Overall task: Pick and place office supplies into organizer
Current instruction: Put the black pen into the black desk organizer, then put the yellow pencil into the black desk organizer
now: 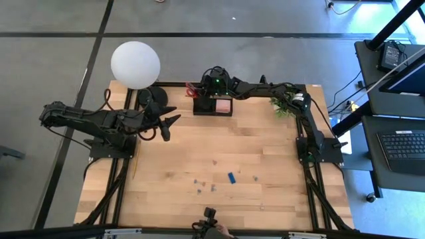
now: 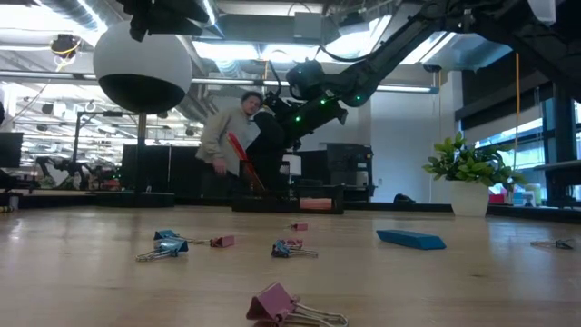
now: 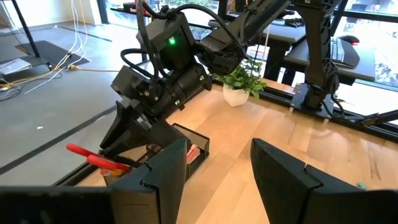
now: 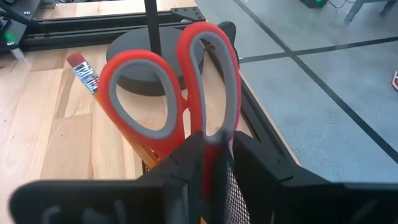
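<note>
The black mesh organizer [image 1: 207,107] sits at the table's far edge with a pink sticky-note pad [image 1: 224,105] in it. My right gripper [image 1: 201,91] reaches over it from the right and is shut on the red-handled scissors [image 4: 168,93]. The scissors' blades are hidden. A pencil with a red eraser [image 4: 81,67] leans out of the organizer [image 4: 235,186] beside the scissors. My left gripper [image 1: 169,126] hovers open left of the organizer, touching nothing. A blue block [image 1: 232,177] and small clips [image 1: 198,180] lie on the table's near half. My right gripper pinches the scissors between its two fingers [image 4: 180,165] just below the two handle loops, where they join [image 4: 214,146]. The fingers slant down from the right over the organizer. The loops [image 3: 93,158] stick out past the fingertips; the blades are hidden behind the fingers.
The round black lamp base [image 4: 140,65] with its white globe [image 1: 135,64] stands just left of the organizer. A green potted plant [image 1: 284,105] is at the far right corner. A person [image 2: 231,127] stands beyond the table. Bare wood lies between organizer and clips.
</note>
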